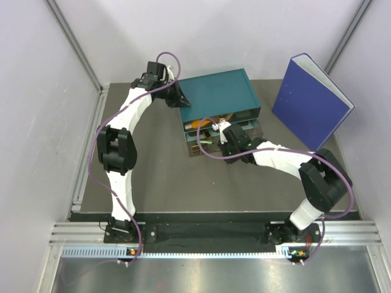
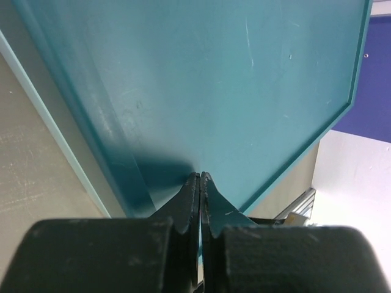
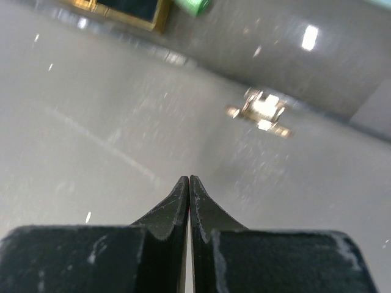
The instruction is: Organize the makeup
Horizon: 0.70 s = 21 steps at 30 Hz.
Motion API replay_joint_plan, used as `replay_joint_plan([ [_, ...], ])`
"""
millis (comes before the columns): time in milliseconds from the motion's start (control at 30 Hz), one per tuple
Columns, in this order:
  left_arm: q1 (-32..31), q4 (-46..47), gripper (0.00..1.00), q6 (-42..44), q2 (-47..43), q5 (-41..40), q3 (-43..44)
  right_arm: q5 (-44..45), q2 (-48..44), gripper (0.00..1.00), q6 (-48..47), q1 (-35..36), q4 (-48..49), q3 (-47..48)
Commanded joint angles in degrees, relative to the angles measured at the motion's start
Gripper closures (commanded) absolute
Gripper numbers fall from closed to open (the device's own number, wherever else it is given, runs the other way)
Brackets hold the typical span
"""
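Resting the left gripper (image 2: 200,177) on the lid of the teal drawer box (image 1: 217,91), near its near-left corner, jaws pressed fully together and holding nothing. Keeping the box toward the far edge of the table (image 1: 159,183), about midway along it.

Holding the right gripper (image 3: 188,180) at the open drawers (image 1: 211,137) on the near face of the box, jaws likewise closed flat and gripping nothing. Leaving the makeup (image 1: 208,133) lying inside those drawers, with a black-and-gold case (image 3: 131,9) and a green capsule piece (image 3: 194,5) just ahead of the fingertips. Contact with the pale drawer surface: not determinable.

Hazards:
- Risking slip of the closed left tips across the smooth lid, letting the box slide toward the far edge.
- Risking a shove from the closed right jaws, scattering the small pieces rather than picking them.
- Risking overpulling a drawer, spilling its contents onto the table.
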Motion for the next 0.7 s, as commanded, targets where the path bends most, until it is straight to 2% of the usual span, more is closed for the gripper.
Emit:
replay_joint_plan([
  [0, -0.3, 0.0, 1.00, 0.3, 0.3, 0.5, 2.1, 5.8, 2.2, 1.00, 1.7, -0.5, 8.8, 1.4],
  [233, -0.3, -1.4, 1.00, 1.3, 0.8, 1.3, 1.5, 17.9, 7.2, 1.00, 2.7, 0.6, 21.6, 1.4],
  [400, -0.3, -3.8, 1.00, 2.1, 1.8, 1.7, 2.3, 22.0, 13.2, 1.00, 3.2, 0.6, 27.5, 4.5],
  [667, -0.3, -5.8, 1.00, 3.1, 2.8, 2.1, 3.3, 24.4, 22.5, 1.00, 1.7, 0.6, 28.0, 20.8],
])
